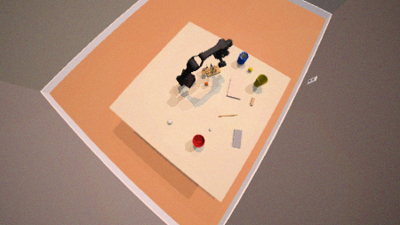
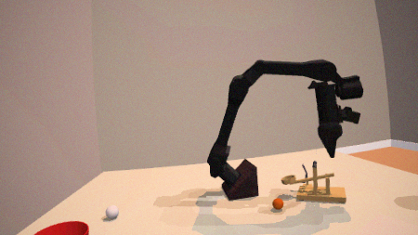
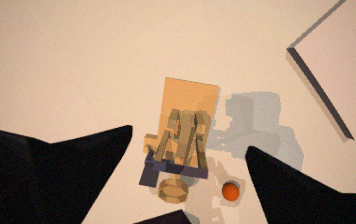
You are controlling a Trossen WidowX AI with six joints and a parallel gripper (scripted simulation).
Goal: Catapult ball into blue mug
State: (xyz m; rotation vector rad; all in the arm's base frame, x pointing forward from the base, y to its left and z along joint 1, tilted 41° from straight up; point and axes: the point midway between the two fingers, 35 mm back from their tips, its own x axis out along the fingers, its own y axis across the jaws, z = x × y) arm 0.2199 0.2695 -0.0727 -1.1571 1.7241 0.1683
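Note:
The wooden catapult (image 1: 211, 70) (image 2: 332, 197) (image 3: 187, 92) stands upright on the table, its cup (image 2: 288, 180) (image 3: 173, 191) toward the arm's base. The cup looks empty. The orange ball (image 1: 206, 84) (image 2: 278, 203) (image 3: 230, 192) lies on the table beside the cup end, clear of the catapult. The blue mug (image 1: 242, 58) stands upright near the table's far edge; the other two views do not show it. My gripper (image 1: 222, 64) (image 2: 333, 155) (image 3: 190, 141) is open and empty, pointing down above the catapult and apart from it.
A pale notebook (image 1: 236, 87) (image 3: 330, 60) lies beside the catapult. A green mug (image 1: 260, 80) and a yellow ball (image 1: 250, 69) are near the blue mug. A red mug (image 1: 198, 140) (image 2: 65, 229), a white ball (image 1: 170, 122) (image 2: 111, 213), a pencil (image 1: 228, 116) and a grey slab (image 1: 237, 139) are farther off.

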